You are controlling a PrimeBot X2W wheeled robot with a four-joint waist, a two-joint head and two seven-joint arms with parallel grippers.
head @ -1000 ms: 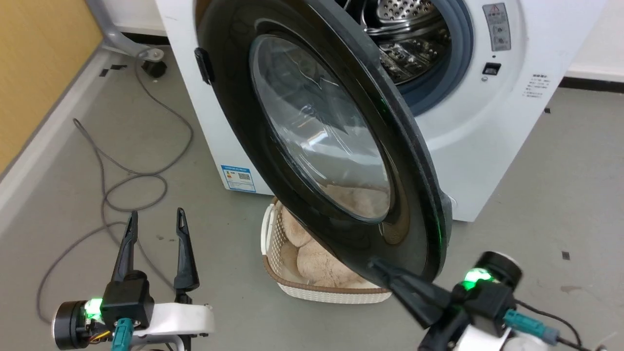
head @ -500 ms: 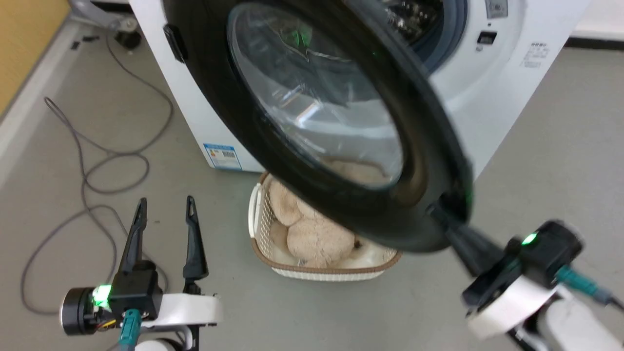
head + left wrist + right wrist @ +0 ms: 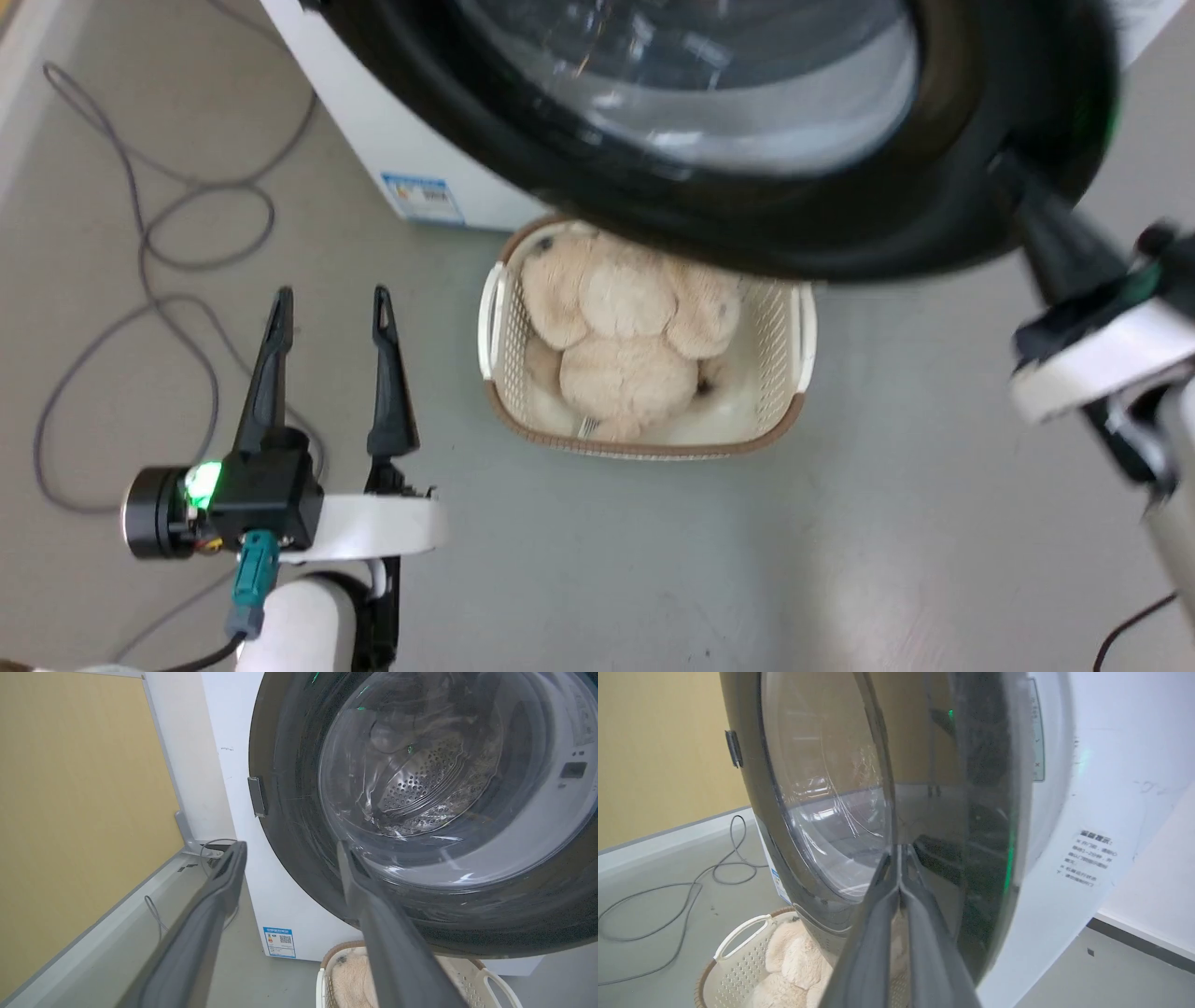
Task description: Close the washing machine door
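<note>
Logged washing machine door (image 3: 728, 233) ajar over the laundry basket (image 3: 644, 448), right gripper (image 3: 900, 849) fingers together and butted on its right free rim, presumably as one stiff pusher; left gripper (image 3: 331, 299) fingers apart, idle near left.

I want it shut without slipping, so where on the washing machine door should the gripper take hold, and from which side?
Probably the flat black rim of the washing machine door near its free edge, coming from the outer face, where the shut right gripper touches. It is far from the hinge; the glass window bulges.
</note>
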